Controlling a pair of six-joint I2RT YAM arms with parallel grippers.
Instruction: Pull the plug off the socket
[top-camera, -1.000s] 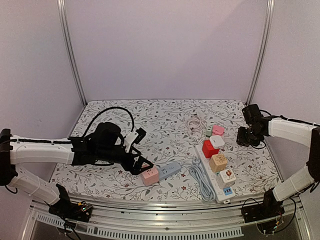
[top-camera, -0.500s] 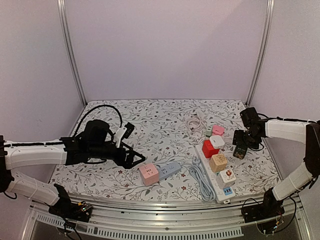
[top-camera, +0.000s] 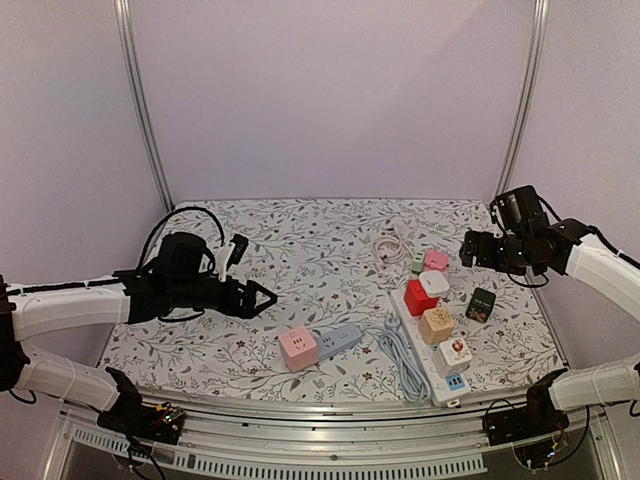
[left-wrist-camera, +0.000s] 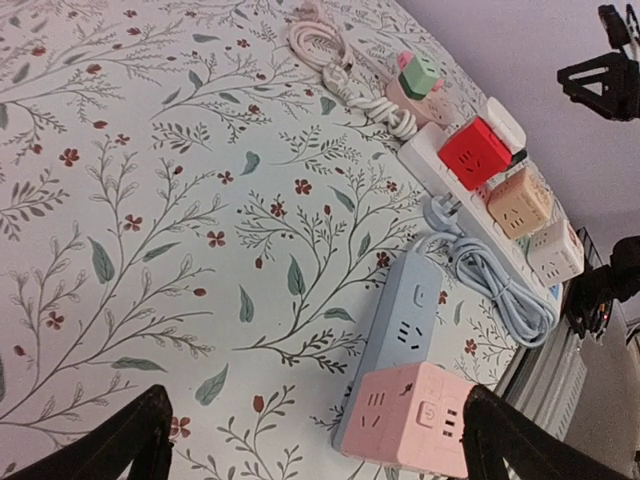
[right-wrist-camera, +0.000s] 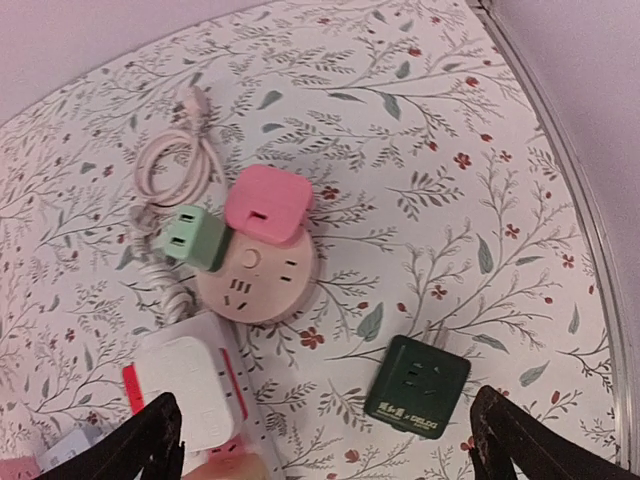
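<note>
Hanging wide open and empty, the right gripper (top-camera: 468, 250) hovered above the dark green plug (right-wrist-camera: 417, 386), which lay loose beside the white power strip (top-camera: 428, 352), apparently already out of its socket. The left gripper (top-camera: 258, 300), equally spread and empty, waited clear of the work.

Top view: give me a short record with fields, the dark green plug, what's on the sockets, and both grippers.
dark green plug: lying loose on the table, in no socket, right of the white power strip
round socket: pink square plug and light green plug on it
blue strip: salmon cube at its left end
left gripper: open, empty, over the table
right gripper: open, empty, raised above the table
</note>
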